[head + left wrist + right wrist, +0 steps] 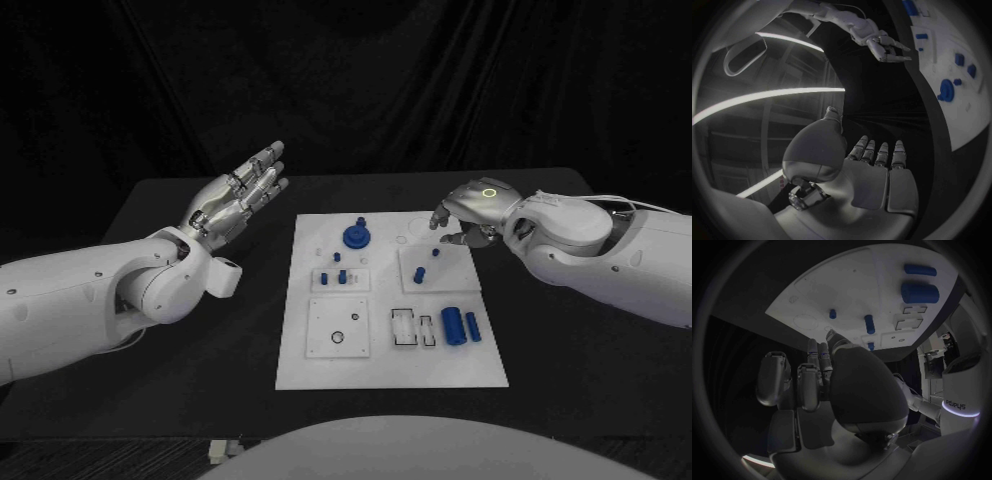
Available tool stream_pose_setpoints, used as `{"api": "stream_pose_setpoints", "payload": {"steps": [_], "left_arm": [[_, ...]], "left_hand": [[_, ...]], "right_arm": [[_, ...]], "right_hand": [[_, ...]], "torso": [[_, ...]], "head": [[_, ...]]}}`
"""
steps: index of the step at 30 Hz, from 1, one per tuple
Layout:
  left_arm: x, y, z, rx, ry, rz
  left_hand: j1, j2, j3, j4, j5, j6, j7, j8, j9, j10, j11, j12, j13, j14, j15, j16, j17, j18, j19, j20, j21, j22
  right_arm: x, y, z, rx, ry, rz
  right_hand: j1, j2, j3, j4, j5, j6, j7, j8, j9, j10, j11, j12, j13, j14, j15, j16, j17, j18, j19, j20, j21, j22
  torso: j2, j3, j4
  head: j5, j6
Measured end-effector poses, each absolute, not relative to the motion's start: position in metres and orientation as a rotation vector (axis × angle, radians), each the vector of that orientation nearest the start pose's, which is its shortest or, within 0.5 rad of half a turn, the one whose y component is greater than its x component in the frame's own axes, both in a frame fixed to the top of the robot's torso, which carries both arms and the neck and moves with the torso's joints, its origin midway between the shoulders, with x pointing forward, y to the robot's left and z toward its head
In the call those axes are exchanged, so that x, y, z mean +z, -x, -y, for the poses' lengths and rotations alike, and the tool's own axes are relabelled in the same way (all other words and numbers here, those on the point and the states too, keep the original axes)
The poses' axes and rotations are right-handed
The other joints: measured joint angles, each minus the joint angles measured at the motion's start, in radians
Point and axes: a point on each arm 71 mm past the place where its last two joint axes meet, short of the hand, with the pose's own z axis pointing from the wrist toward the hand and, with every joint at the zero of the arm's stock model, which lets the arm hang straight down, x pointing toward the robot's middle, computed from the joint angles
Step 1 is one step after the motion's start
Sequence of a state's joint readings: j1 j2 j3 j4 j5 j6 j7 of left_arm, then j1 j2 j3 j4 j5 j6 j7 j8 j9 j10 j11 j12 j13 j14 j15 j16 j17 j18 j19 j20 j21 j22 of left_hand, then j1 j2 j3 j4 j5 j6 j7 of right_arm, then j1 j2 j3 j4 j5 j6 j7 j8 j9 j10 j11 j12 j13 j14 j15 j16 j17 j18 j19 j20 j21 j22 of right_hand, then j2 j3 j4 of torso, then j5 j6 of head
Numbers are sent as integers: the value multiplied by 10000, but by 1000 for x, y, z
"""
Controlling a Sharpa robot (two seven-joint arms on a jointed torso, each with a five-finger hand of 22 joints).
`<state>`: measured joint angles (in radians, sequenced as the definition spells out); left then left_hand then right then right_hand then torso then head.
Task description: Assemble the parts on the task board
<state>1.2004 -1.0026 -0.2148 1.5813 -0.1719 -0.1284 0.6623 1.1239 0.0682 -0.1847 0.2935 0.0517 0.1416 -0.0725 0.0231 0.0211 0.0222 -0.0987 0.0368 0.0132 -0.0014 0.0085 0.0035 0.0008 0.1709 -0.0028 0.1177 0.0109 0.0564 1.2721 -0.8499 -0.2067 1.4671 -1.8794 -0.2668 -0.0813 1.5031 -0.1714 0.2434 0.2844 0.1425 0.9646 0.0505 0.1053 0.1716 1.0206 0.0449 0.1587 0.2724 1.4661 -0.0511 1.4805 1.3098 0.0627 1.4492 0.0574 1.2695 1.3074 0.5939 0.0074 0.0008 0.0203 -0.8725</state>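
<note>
I can't tell if my right hand [464,222], curled over the task board's [389,370] far corner, holds anything. My left hand [235,198] is flat, empty, beside the board. Blue parts [453,326] lie on it.

task board [433,375] – white, flat, mid-table | blue parts [459,326] – scattered on it (two cylinders lying near right edge)

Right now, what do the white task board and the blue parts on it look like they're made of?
Task board: looks like matte white plastic, flat with cut recesses; painted metal is possible. Blue parts, such as the large cylinder: probably plastic with a slight sheen, evenly coloured, maybe printed or moulded.
</note>
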Motion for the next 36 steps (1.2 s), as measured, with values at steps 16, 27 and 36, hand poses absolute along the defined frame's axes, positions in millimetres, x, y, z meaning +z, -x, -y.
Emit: {"api": "stream_pose_setpoints", "payload": {"steps": [16, 27, 36], "left_arm": [[-223, -432, -261, -17457, 10135, -14119], [-225, -432, -261, -17548, 10284, -14090], [-227, -432, -261, -17635, 10265, -14149]], "left_hand": [[755, -242, 625, -8, 1301, -56, -92, 0, -18, -151, -182, 87, -9, 1, -392, 0, 2, -17, 3, -753, -40, -428], [2084, 303, 276, -22, 2691, 265, 299, 0, 13, -178, 268, 251, -8, 11, 166, 1, 5, -251, 35, -242, -40, -208], [2298, 403, 99, -38, 2756, 284, 387, 0, 12, -178, 370, 290, -7, 0, 341, 1, 7, -247, 65, 13, -39, -149]], "right_arm": [[-230, -476, 211, 3556, 6859, -16787], [-239, -477, 212, 3508, 6822, -17004], [-247, -478, 211, 3618, 6721, -17182]], "right_hand": [[-394, -138, 428, -48, 395, -35, 37, 0, 71, -116, -35, 78, 43, 0, 0, -27, -2, -1, -1, 0, -98, -1], [-393, -138, 915, -158, 619, -71, 73, 0, 120, -222, 0, 200, 77, 0, 1, -96, -3, -1, -37, 37, -252, 3], [-429, -392, 1624, -333, 936, -36, 108, 42, 191, -221, 0, 348, 104, 0, 1, -95, -4, -2, -37, 37, -291, 6]], "torso": [[-10, -62, 12], [-12, -50, -3], [-12, -44, -12]], "head": [[27, 0], [81, 0], [94, 0]]}}
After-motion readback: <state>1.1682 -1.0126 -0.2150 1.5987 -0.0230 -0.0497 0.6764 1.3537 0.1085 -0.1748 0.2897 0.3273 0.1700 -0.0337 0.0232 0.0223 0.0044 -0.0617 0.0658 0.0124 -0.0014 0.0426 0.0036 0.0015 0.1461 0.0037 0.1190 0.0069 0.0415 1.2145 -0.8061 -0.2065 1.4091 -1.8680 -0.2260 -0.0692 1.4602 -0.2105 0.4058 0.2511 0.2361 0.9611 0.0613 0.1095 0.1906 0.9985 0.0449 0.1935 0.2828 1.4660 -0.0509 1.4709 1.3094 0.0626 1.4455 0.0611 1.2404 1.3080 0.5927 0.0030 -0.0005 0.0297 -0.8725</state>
